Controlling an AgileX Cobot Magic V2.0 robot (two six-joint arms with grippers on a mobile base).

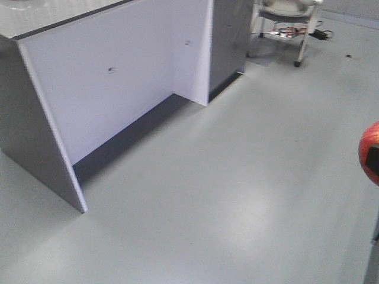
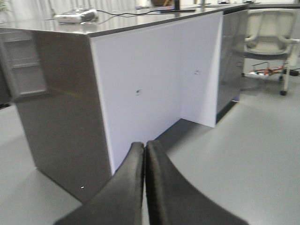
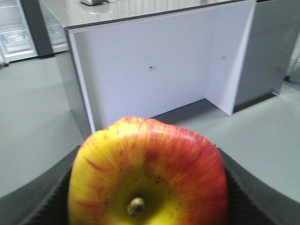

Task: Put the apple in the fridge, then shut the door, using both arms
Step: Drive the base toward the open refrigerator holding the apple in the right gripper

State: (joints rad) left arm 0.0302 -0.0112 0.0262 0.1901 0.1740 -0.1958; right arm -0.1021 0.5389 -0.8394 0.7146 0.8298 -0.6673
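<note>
The apple (image 3: 148,173), red with yellow patches and stem end facing the camera, fills the lower right wrist view. My right gripper (image 3: 150,161) is shut on it, with a black ribbed finger (image 3: 44,199) pressed to each side. In the front view the apple (image 1: 369,151) shows at the right edge, held above the floor. My left gripper (image 2: 144,146) is shut with its tips touching and nothing between them. The fridge (image 3: 14,33) shows its white shelved inside at the far top left, beyond the counter. I cannot pick out the door for sure.
A long counter (image 1: 112,77) with a grey top, dark sides and a white panel stands ahead on the left. Grey floor (image 1: 237,195) stretches to its right. A wheeled chair (image 1: 287,18) with cables stands at the back right. A device (image 2: 75,15) lies on the counter.
</note>
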